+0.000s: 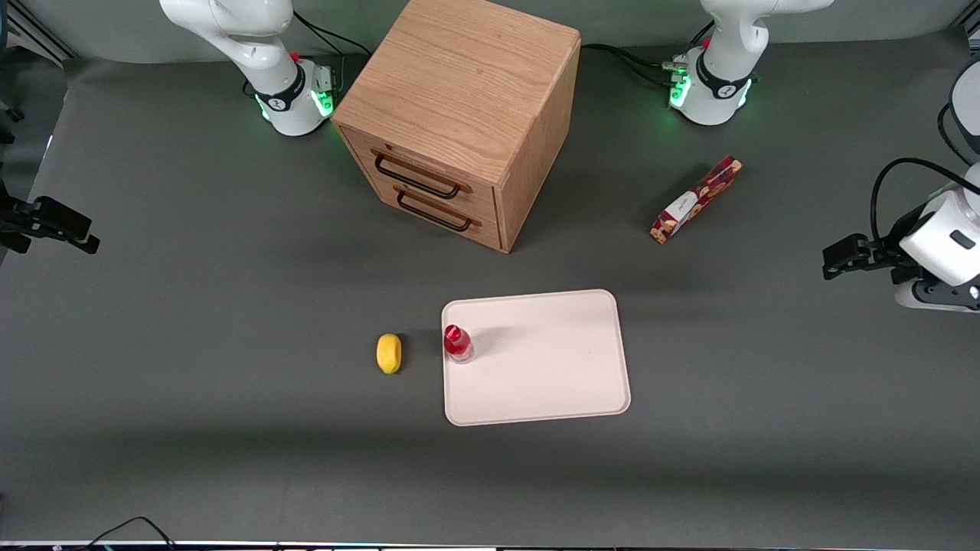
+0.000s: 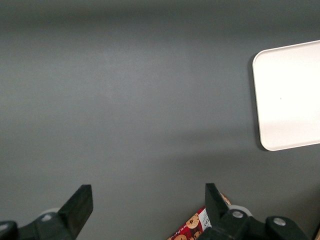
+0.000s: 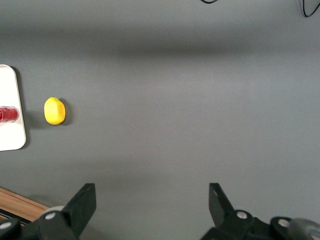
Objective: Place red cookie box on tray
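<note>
The red cookie box (image 1: pixel 695 200) lies flat on the grey table, toward the working arm's end, between the cabinet and that arm's base. In the left wrist view only one end of the red cookie box (image 2: pixel 192 227) shows, next to one finger. The cream tray (image 1: pixel 559 367) lies nearer the front camera than the box; a corner of this tray (image 2: pixel 290 95) shows in the wrist view. My gripper (image 1: pixel 833 260) (image 2: pixel 147 195) hovers at the working arm's end of the table, open and holding nothing, clear of the box.
A wooden drawer cabinet (image 1: pixel 459 115) stands farther from the front camera than the tray. A small red-capped bottle (image 1: pixel 457 342) stands on the tray's edge toward the parked arm. Beside it on the table lies a yellow lemon (image 1: pixel 389 353).
</note>
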{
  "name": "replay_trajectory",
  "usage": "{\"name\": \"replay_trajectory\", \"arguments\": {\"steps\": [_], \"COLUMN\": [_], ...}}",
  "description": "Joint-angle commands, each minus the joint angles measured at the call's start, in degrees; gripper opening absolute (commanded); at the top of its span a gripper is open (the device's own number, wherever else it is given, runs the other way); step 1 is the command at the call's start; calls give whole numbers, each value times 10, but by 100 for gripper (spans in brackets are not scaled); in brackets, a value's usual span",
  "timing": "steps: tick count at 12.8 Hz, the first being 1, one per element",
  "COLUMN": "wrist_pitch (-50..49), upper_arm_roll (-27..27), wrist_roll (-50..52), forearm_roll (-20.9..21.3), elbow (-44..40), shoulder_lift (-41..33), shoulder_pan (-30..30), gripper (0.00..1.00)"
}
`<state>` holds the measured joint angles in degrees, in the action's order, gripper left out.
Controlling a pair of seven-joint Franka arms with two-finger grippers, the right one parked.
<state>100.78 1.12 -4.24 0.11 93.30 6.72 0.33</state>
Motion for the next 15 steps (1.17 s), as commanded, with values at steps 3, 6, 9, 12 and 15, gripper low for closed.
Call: {"name": "replay_trajectory", "arguments": {"steps": [3, 6, 9, 12, 15], "wrist_pitch": [-30, -63, -58, -46, 14], "upper_arm_roll": [-2, 11, 27, 42, 42], "wrist_roll": [-15, -56, -82, -120, -150], "forearm_roll": [2, 1, -7, -3, -3], "elbow": [-10, 6, 55, 105, 200], "shoulder_lift": [0, -1, -14, -32, -74], "shoulder_pan": [-3, -7, -9, -9, -9], "gripper": [100, 100, 100, 100, 100]}}
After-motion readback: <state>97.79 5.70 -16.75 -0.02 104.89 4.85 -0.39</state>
